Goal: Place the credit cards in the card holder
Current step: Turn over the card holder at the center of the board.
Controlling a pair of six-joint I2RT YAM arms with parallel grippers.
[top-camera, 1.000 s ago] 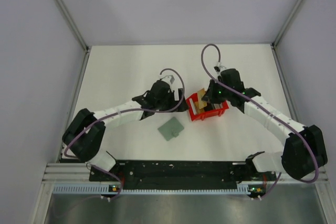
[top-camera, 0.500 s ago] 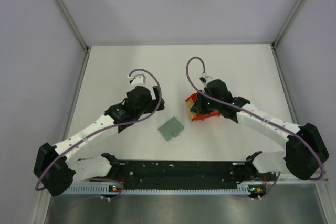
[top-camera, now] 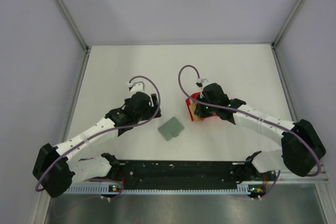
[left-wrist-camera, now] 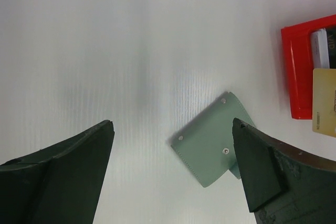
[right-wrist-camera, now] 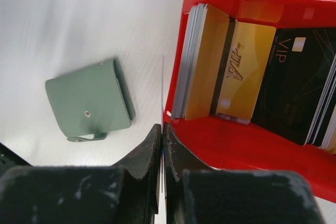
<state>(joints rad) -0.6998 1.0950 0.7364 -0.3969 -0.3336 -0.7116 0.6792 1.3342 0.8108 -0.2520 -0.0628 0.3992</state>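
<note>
Overhead view of a white table (top-camera: pixel 236 66) with two robot arms reaching in from the near edge. A small grey-green card holder (top-camera: pixel 171 128) lies flat on the table, folded shut, between the two arms and a little nearer than both. Just to its right and slightly farther away stands a red plastic bin (top-camera: pixel 195 109) holding the credit cards (right-wrist-camera: pixel 231 77). In the right wrist view a gold card leans at the front, a black VIP card (right-wrist-camera: pixel 294 87) lies beside it, and pale cards (right-wrist-camera: pixel 189 61) are stacked against the bin's left wall.

The task looks barely begun. The card holder (right-wrist-camera: pixel 89 111) is closed, with its small snap dot showing on the outside. No card is visible in it, and most cards sit in the bin. Opening the holder and filling it are not yet done.

The left gripper (top-camera: pixel 140 107) hovers to the left of the card holder. In its own wrist view the left gripper (left-wrist-camera: pixel 172 124) has its two fingers spread wide. They hold nothing, and the holder (left-wrist-camera: pixel 212 145) lies on the table below them, towards the right finger.

The right gripper (top-camera: pixel 202 107) is over the bin's left edge. In its wrist view the right gripper (right-wrist-camera: pixel 161 127) is pressed closed. A thin pale sliver (right-wrist-camera: pixel 162 93) rises from between the fingers, probably a single card seen edge-on and pinched there.
</note>
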